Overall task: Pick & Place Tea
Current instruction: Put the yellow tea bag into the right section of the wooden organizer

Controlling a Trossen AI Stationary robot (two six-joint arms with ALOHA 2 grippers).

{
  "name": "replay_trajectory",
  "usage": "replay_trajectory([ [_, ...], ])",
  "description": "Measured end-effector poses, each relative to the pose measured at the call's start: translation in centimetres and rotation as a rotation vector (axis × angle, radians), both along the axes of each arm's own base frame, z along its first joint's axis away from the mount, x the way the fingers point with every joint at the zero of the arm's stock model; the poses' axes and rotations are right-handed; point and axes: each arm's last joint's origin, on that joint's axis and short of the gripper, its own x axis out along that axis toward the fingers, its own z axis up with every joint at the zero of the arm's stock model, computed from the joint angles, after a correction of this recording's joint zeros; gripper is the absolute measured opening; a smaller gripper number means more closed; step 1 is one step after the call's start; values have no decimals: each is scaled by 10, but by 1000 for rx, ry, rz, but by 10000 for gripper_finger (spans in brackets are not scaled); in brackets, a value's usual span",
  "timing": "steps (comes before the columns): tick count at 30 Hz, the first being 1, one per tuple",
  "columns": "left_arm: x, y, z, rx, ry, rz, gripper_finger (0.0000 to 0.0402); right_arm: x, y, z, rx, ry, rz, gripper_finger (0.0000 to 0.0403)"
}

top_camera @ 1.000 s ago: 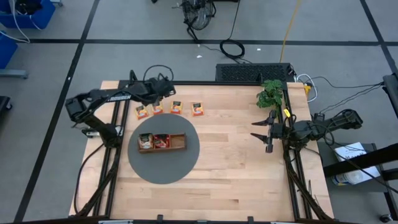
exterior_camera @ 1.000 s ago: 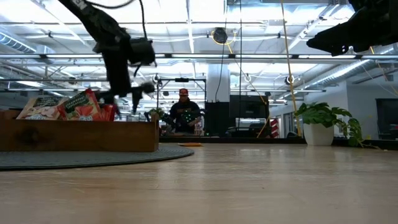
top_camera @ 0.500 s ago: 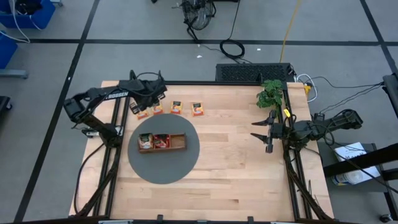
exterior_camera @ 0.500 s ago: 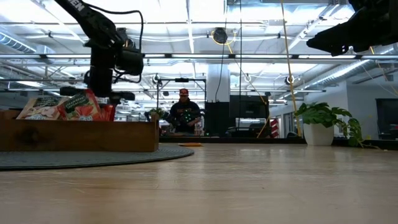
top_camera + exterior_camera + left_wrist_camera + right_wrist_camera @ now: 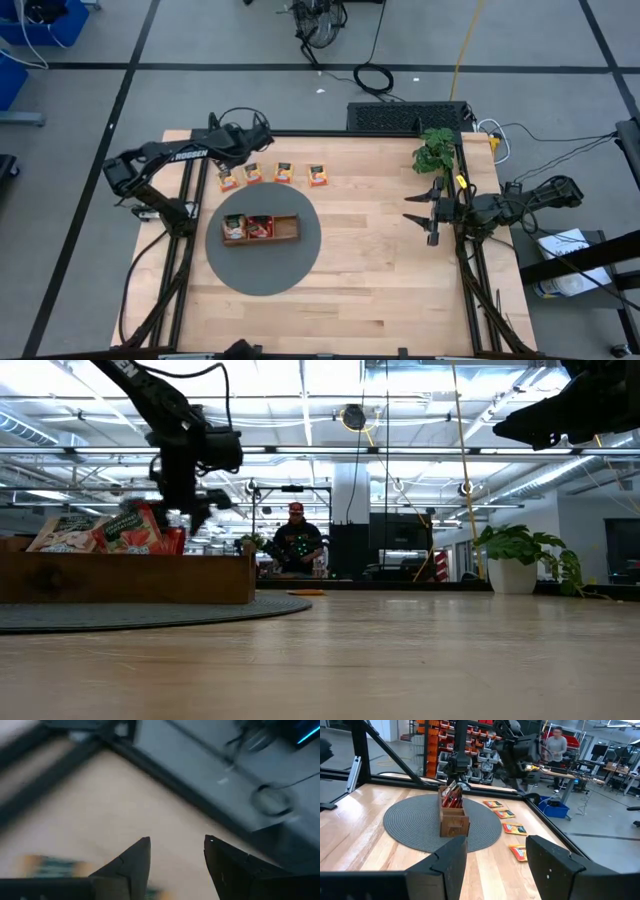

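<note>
Several tea packets lie flat in a row on the wood near the far left edge: (image 5: 228, 180), (image 5: 253, 173), (image 5: 284, 173), (image 5: 318, 176). More tea packets (image 5: 100, 530) stand in the left and middle compartments of the wooden tray (image 5: 287, 229), which rests on a round grey mat (image 5: 300, 262). My left gripper (image 5: 258, 142) hovers open above the row's left part, slanting down, with nothing between its fingers (image 5: 131, 865). My right gripper (image 5: 420, 207) waits open at the right side, level, pointing toward the tray (image 5: 453, 817).
A potted plant (image 5: 435, 152) stands at the far right corner beside my right arm. Bare wood lies between the mat and my right gripper and along the near edge. Dark frame rails (image 5: 185, 250) run along both sides. A person (image 5: 296, 545) stands in the room behind the table.
My left gripper has rolled at the wrist while hovering over the row of packets, staying in about the same place and open. The packets and the tray have not moved.
</note>
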Motion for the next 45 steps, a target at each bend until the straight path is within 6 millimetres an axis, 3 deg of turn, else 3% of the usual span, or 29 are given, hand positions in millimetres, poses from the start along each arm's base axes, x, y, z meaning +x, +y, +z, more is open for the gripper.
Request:
replay_trajectory([
  [4,14,13,1,128,-146,36,186,0,0,0,0,0,0,187],
  [10,23,26,9,276,-217,32,186,0,0,0,0,0,1,187],
  [21,31,34,25,429,-4,-143,186,0,0,0,0,0,1,187],
  [28,32,33,24,411,-24,-162,186,0,0,0,0,0,0,187],
  [32,29,31,16,304,-48,-210,186,0,0,0,0,0,0,187],
  [38,11,21,-2,82,-244,81,186,0,0,0,0,0,0,187],
  [45,2,6,-10,-25,-297,293,186,0,0,0,0,0,0,187],
])
